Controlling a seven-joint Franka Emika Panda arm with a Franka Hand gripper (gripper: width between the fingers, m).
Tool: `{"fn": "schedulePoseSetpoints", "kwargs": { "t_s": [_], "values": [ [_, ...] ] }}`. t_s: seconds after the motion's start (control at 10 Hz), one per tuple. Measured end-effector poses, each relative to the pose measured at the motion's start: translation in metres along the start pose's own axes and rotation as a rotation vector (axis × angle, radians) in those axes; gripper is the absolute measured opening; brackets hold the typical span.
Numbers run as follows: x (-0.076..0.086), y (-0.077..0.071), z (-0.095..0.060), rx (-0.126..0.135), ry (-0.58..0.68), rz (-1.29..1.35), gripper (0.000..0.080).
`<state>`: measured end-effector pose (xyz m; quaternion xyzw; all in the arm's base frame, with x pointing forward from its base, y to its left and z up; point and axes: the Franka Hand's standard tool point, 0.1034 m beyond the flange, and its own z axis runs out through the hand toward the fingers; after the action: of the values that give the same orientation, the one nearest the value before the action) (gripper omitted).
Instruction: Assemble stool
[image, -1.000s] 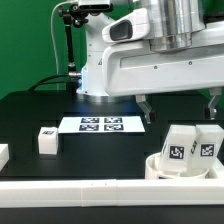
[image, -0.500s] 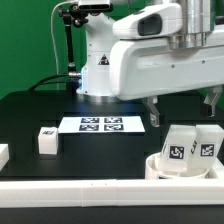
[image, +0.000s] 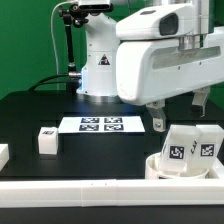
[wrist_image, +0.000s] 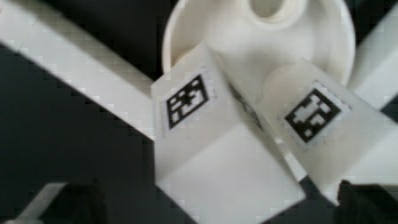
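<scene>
Exterior view: the white arm fills the exterior view's right above the black table, where the marker board lies flat. The seat disc rests rim up beside the border rail. A leg and a second leg stand side by side, apparently inside its rim (likely parked for easy reach). A third leg stands well apart. The gripper hovers just above the pair, jaws wide and empty, seemingly lining up a pick
</scene>
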<state>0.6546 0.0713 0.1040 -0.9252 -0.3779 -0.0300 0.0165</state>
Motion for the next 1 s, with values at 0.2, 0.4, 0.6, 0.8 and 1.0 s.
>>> {"fn": "schedulePoseSetpoints", "kwargs": {
  "t_s": [0.2, 0.4, 0.6, 0.8, 1.0],
  "values": [
    [-0.001, 0.0, 0.005, -0.012, -0.02, -0.189, 0.0648],
    [-0.005, 0.001, 0.01, -0.012, -0.034, -0.314, 0.0648],
    [-0.008, 0.0, 0.015, -0.01, -0.037, -0.423, 0.0648],
    [-0.008, 0.001, 0.016, -0.013, -0.035, -0.418, 0.0648],
    [-0.009, 0.001, 0.016, -0.013, -0.036, -0.417, 0.0387]
  ]
}}
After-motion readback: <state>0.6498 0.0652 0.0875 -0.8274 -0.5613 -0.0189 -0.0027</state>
